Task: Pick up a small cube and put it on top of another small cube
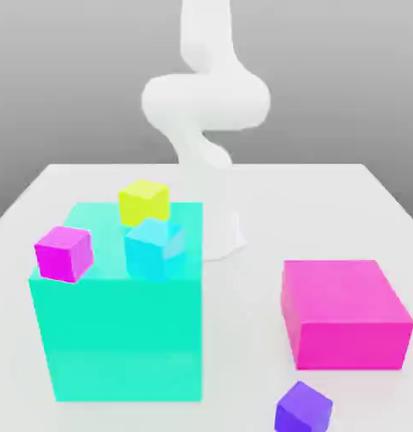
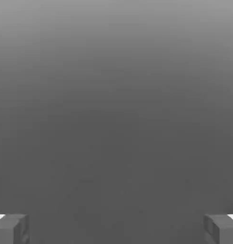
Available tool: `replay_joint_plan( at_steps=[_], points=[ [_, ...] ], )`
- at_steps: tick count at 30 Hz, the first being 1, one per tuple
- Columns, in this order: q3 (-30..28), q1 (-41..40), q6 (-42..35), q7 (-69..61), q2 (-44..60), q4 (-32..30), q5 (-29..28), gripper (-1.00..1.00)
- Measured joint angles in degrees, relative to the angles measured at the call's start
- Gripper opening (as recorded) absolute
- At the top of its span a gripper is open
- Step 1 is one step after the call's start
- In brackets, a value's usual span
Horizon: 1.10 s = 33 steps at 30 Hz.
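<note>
Now see the gripper in the hand view, spread wide, with one finger near each side and a broad gap between, facing smooth dark grey shading. In the exterior view, find the white arm rising behind the blocks, bending through a thick rounded joint and running down to a base on the pale table.

Toward the exterior view's left, note the big turquoise block, with a flat top and small cubes grouped over it. See the magenta cube near the front corner at the exterior view's left, the yellow cube farther back, and the cyan cube nearer the front, partly overlapping the yellow one from this angle. Cannot tell from here about contact between yellow and cyan, nor which small cube to count as the one for lifting.

Toward the exterior view's right, see the low, wide pink block on the table, well apart from the turquoise one. Find the violet cube on the table in front of it, turned at an angle, with its lower part cut off by the frame's bottom edge.
</note>
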Motion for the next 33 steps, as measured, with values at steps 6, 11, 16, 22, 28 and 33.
replay_joint_plan(
  at_steps=[6,11,16,22,28,33],
  points=[
    [-1.1,4.2,4.4,-7.4,12.8,-1.0,1.2,0.0],
    [-1.3,7.0,7.9,-13.5,23.2,-1.7,2.3,0.0],
    [-0.9,9.3,11.5,-19.2,33.6,-2.5,3.0,0.0],
    [0.3,11.5,15.8,-25.0,46.0,-3.4,2.2,0.0],
    [1.0,12.7,20.9,-28.4,58.4,-3.9,-0.7,0.0],
    [0.9,12.8,27.0,-28.5,66.4,-2.6,-1.1,-1.0]
  ],
)
